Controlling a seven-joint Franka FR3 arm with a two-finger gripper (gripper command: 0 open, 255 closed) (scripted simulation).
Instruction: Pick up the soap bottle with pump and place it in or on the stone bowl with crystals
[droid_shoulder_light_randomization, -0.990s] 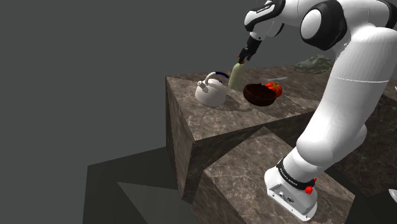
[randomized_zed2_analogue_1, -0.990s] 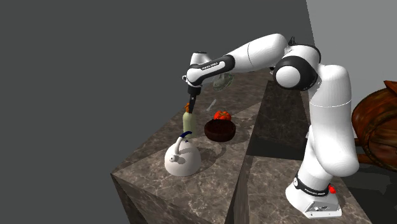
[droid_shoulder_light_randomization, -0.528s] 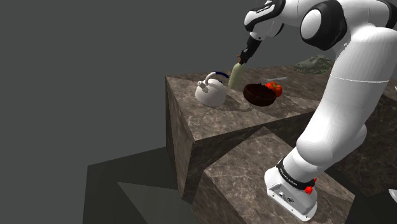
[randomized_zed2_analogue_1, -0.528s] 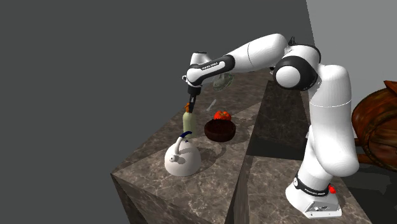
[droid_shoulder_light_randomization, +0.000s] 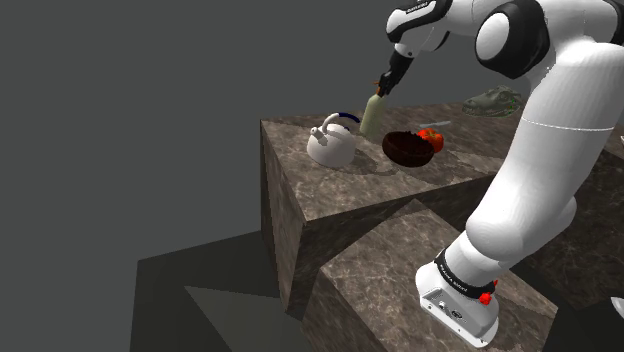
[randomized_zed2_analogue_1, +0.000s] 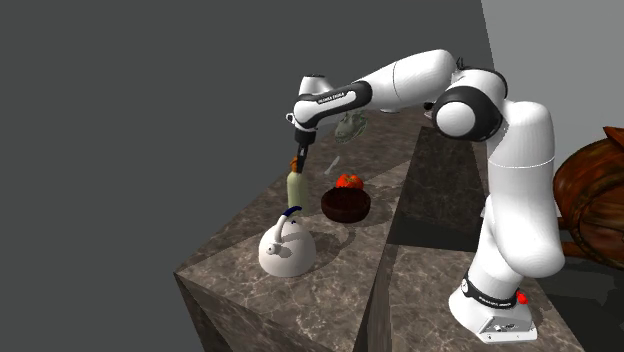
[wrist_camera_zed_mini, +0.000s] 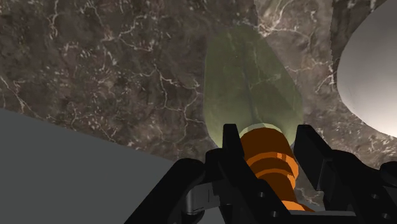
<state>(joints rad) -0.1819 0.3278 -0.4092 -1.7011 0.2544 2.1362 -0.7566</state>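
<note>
The soap bottle (droid_shoulder_light_randomization: 370, 118) is clasped at its orange pump neck by the nearly closed fingers of the gripper (wrist_camera_zed_mini: 267, 137). In the shoulder view, the dark bowl (droid_shoulder_light_randomization: 408, 148) is seen at its 4 o'clock and the kettle (droid_shoulder_light_randomization: 330, 145) at 8 o'clock. Gripped so high, the bottle could be swung loose or knocked against the bowl's rim.

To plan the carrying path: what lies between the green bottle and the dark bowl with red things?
Nothing: in the second exterior view only bare counter lies between bottle and bowl; the kettle stands aside.

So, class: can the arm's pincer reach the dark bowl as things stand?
Probably yes: the pincer, clasping the bottle by its pump, is close beside the bowl, and nothing stands between them.
</note>
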